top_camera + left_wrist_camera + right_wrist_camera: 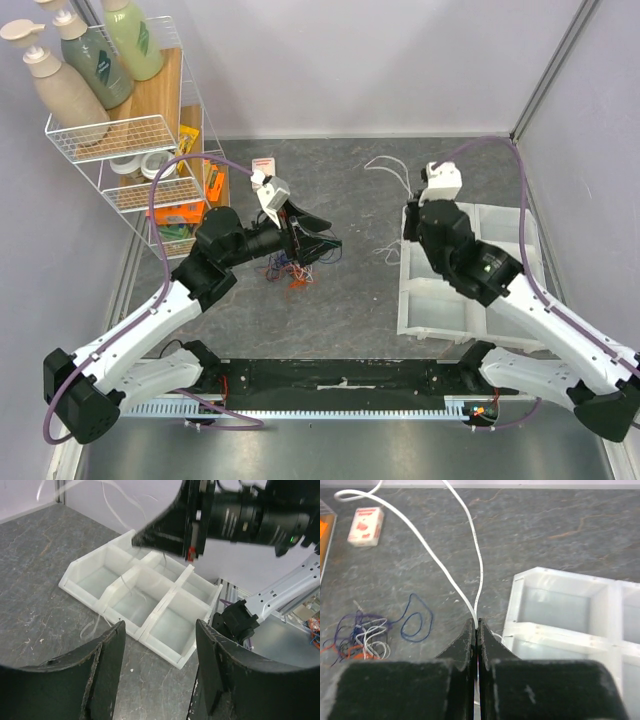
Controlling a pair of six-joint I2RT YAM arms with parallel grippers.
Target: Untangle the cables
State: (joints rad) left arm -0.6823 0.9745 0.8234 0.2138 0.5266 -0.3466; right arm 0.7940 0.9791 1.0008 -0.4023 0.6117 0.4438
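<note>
The cables lie as a tangle (pixel 291 268) of purple, blue, orange and white strands on the grey table; the right wrist view shows the tangle (pixel 360 639) at lower left. A blue loop (pixel 415 622) lies beside it. My left gripper (pixel 312 236) hovers high above the table; its jaws (pixel 160 627) stand open with only bare table between them. My right gripper (pixel 478 623) is shut on a white cable (pixel 470 535), whose two strands run away from the fingertips toward the back. From above, the right gripper (pixel 408 228) sits at the tray's left edge, with the white cable (pixel 385 172) looping behind it.
A white compartment tray (pixel 430 300) sits on the right, under the right arm; its cells (pixel 125 605) also fill the left wrist view. A wire rack (pixel 140 150) with bottles and tape stands at the back left. A small red-and-white box (pixel 366 526) lies behind the tangle.
</note>
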